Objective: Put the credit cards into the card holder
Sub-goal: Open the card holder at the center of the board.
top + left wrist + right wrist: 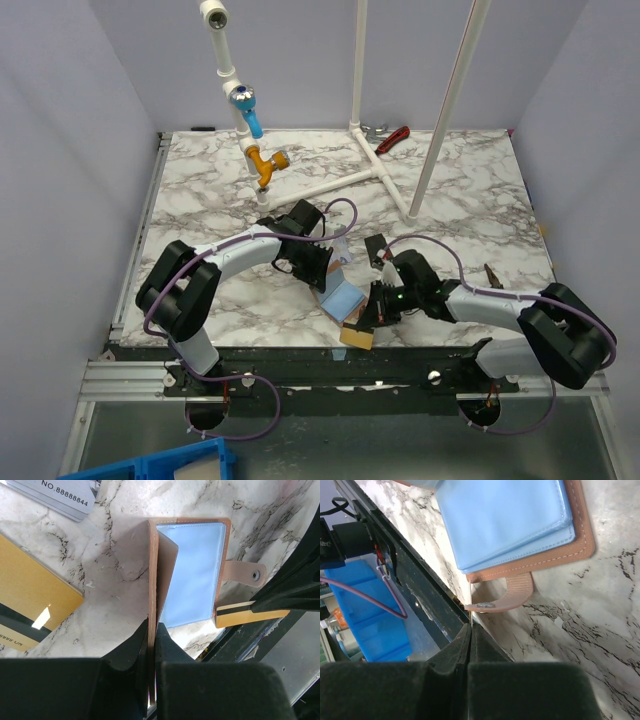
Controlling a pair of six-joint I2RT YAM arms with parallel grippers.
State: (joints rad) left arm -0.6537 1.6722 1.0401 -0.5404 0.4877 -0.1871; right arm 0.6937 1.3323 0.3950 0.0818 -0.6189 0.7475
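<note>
As arms [240, 250] fold inward, holder [153, 580] apparently pinched

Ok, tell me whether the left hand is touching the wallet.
Touching. The left wrist view shows the left hand clamped on the wallet, with the edge of its upright tan flap pinched between the closed fingers.

Diffuse, even overhead light; soft shadows on the marble table [200, 190]. Small glare patch on the gold card [35, 597]. Foreground of 2 wrist views dark, blurred.
</note>
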